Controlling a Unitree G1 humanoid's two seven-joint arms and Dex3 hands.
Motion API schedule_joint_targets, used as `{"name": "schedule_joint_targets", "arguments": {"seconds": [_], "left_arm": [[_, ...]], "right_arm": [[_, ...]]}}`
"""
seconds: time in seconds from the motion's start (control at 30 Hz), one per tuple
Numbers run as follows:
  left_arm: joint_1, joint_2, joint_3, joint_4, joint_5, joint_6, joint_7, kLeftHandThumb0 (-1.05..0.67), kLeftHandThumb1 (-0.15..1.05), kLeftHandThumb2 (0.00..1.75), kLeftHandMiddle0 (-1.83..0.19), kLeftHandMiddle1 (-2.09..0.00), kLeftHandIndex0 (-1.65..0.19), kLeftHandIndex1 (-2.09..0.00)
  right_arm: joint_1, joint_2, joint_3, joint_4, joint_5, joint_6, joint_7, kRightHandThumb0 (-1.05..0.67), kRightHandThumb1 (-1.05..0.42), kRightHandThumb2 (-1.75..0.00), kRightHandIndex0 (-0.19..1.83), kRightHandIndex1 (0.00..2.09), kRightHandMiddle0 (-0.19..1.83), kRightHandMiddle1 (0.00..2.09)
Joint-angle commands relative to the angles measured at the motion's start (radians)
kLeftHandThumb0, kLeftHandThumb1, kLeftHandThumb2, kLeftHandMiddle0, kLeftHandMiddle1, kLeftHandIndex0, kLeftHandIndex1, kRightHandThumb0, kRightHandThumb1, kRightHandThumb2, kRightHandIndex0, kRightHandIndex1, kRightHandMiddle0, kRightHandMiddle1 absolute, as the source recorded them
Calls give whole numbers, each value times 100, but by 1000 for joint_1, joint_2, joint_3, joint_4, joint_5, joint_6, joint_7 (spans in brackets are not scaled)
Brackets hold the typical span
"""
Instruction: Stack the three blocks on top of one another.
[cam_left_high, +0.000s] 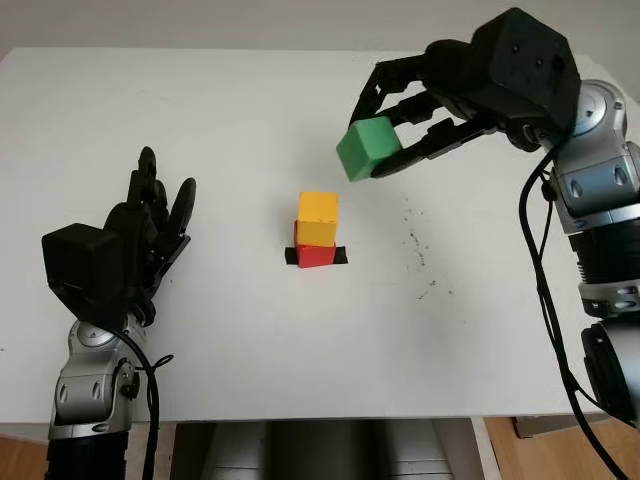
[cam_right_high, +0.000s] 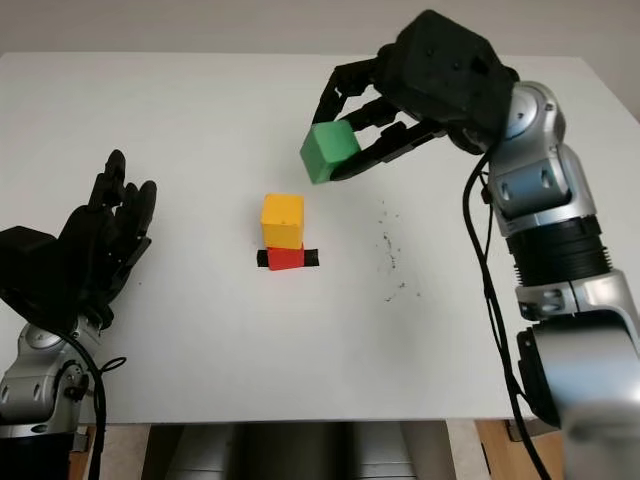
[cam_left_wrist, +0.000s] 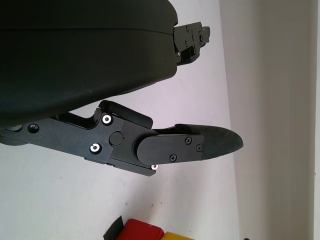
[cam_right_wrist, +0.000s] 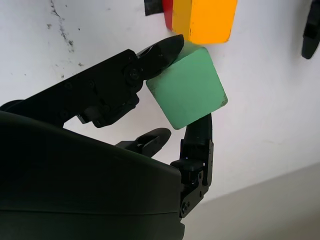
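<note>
The right hand (cam_left_high: 400, 125) grips the green block (cam_left_high: 368, 147) in its fingers (cam_right_wrist: 160, 50), raised far-right of the yellow block (cam_left_high: 318, 219) sitting on the red block (cam_left_high: 316, 256), apparently on black tape (cam_left_high: 340, 257). The left hand (cam_left_high: 140, 235) is open at the surface's (cam_left_high: 250, 340) left.

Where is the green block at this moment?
The green block is held in the right hand, in the air above the white table. In the left eye view it sits up and to the right of the yellow block, which stands on the red block.
</note>
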Motion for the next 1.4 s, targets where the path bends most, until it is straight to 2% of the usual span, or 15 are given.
{"name": "schedule_joint_targets", "arguments": {"seconds": [0.0, 0.1, 0.23, 0.5, 1.07, 1.37], "left_arm": [[1, 8, 1, -15, 1, 3, -4, -70, 105, 45, 19, 0, 19, 0], [-3, 5, -1, -17, 1, 7, -1, -70, 105, 45, 19, 0, 19, 0], [-8, 4, -5, -16, 6, 10, 8, -70, 105, 44, 19, 0, 19, 0], [-11, -7, -10, -9, 5, 3, 17, -69, 105, 43, 19, 0, 19, 0], [10, -11, -16, -15, 27, -10, 27, -68, 105, 45, 19, -2, 16, -4], [16, -21, -12, -22, 28, -12, 35, -69, 105, 44, 19, -3, 16, -5]], "right_arm": [[-34, 13, 2, -38, 1, 72, 11, -43, -94, -7, 57, 3, 35, 161], [-4, 49, -27, -99, 52, 211, 13, -39, -101, -7, 44, 0, 22, 167], [43, 75, -42, -203, 89, 363, -16, -40, -104, -8, 38, 0, 15, 169], [88, 93, -43, -347, 149, 521, -51, -39, -105, -10, 32, 0, 16, 167], [92, 89, 28, -370, 171, 534, -78, -44, -104, -5, 35, 3, 20, 177], [80, 84, 56, -342, 151, 516, -79, -44, -103, -5, 37, 5, 23, 174]]}}
